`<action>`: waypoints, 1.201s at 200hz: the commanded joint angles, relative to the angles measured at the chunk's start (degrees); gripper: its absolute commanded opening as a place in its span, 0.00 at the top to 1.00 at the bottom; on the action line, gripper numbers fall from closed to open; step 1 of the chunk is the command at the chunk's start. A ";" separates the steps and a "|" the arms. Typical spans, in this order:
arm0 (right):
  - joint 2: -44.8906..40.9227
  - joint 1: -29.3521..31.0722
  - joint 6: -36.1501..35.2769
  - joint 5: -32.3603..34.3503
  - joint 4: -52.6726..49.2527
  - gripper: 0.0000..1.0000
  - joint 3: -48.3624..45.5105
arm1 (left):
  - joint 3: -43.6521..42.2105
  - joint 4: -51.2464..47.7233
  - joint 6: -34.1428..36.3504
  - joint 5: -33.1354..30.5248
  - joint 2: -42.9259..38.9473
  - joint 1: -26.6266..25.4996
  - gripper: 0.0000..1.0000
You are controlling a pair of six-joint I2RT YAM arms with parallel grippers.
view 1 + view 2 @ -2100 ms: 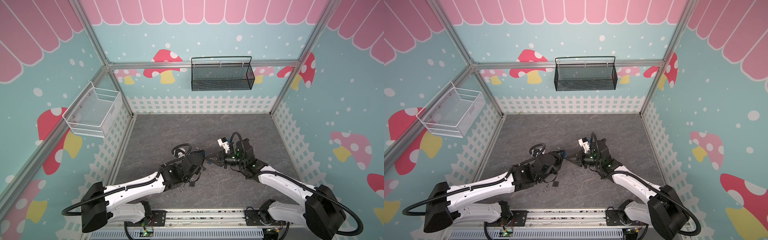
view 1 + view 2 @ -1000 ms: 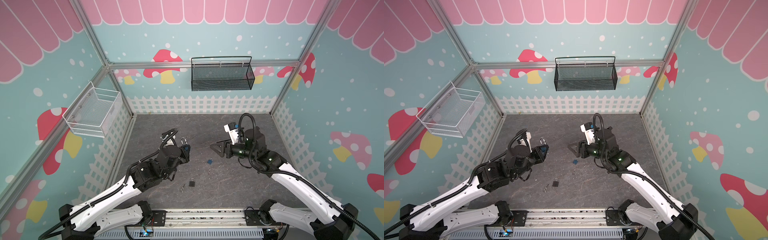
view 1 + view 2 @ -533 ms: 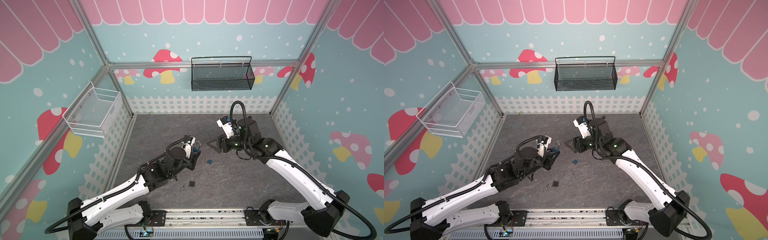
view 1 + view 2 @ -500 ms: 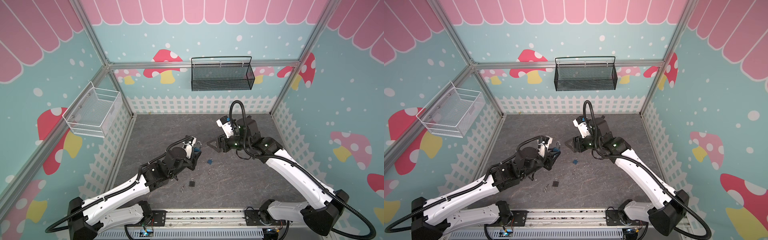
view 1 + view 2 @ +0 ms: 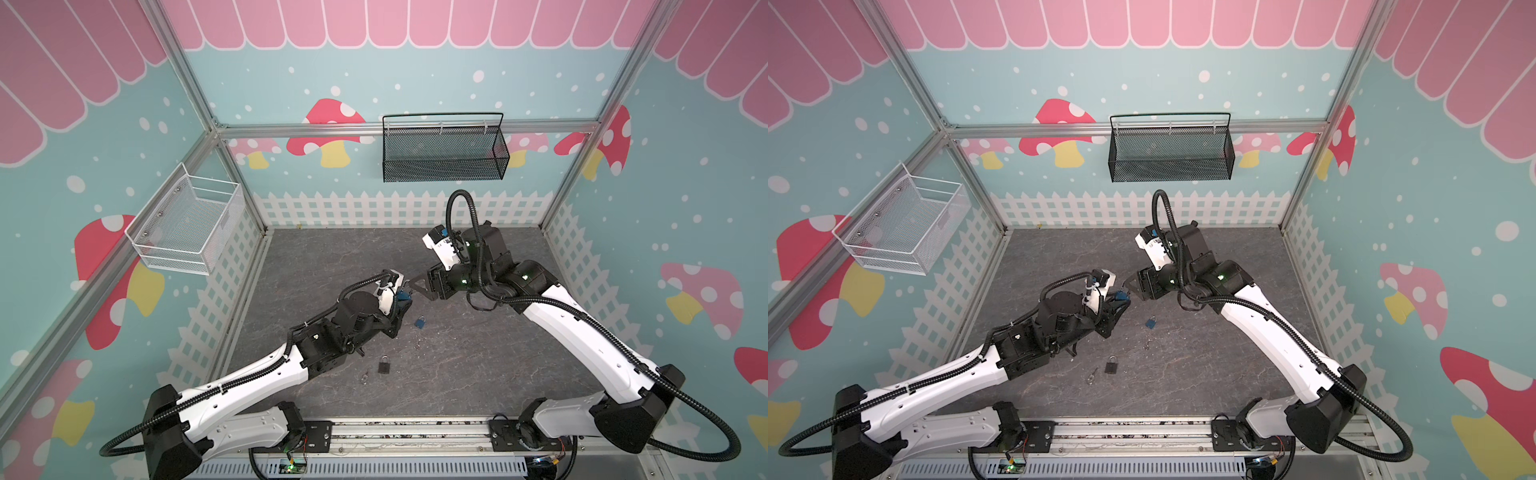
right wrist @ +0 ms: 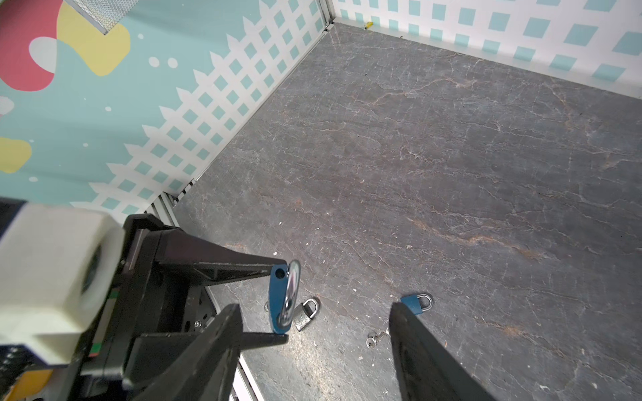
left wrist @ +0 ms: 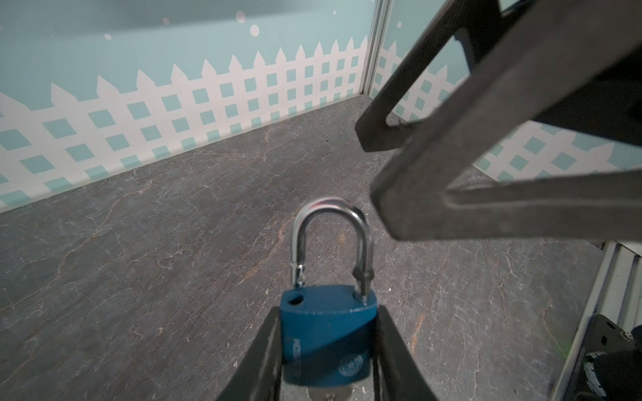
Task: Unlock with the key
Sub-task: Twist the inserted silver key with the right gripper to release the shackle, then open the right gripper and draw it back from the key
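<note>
Progress looks far along on one lock. The left hand (image 6: pixel 283 302) is clamped across the body of a blue padlock (image 7: pixel 326 340), holding it in the air over the middle of the worktop (image 5: pixel 332 257), slightly toward its left edge. The right hand (image 5: pixel 420 289) stands just beside the lock with its jaws apart and nothing between them, close to the shackle (image 7: pixel 330 215) but apart from it. One leg of the shackle sits clear of its hole in the body while the other stays seated, so I judge the lock to be released. A bit of silver at the keyway end is probably the key (image 7: pixel 328 395), though most of it is out of frame.

What seems left is drawing the shackle fully open or setting the lock down. A second blue padlock (image 6: pixel 415 303) and a grey padlock (image 6: pixel 305 314) lie on the worktop toward the middle of its front edge, with their shackles seemingly closed. A loose key (image 6: pixel 375 338) lies between them, and I cannot tell whether they belong to the job.

Of the containers, the black mesh basket (image 5: pixel 442 164) hangs on the back wall and the white wire basket (image 5: pixel 187 232) on the left wall. Nothing shows inside either.
</note>
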 commanded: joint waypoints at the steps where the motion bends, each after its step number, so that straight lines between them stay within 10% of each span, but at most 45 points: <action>1: 1.44 0.62 -3.19 1.74 -2.93 0.30 2.68 | 0.98 3.35 1.49 0.85 0.08 -0.29 1.00; 170: 11.57 0.89 -8.08 14.33 -16.96 0.24 14.43 | -0.44 3.54 4.65 -0.45 -1.40 -1.26 1.00; 240: 8.36 -1.39 -7.78 7.03 -15.89 0.22 10.57 | -1.61 4.86 3.99 -2.04 -2.78 -1.26 1.00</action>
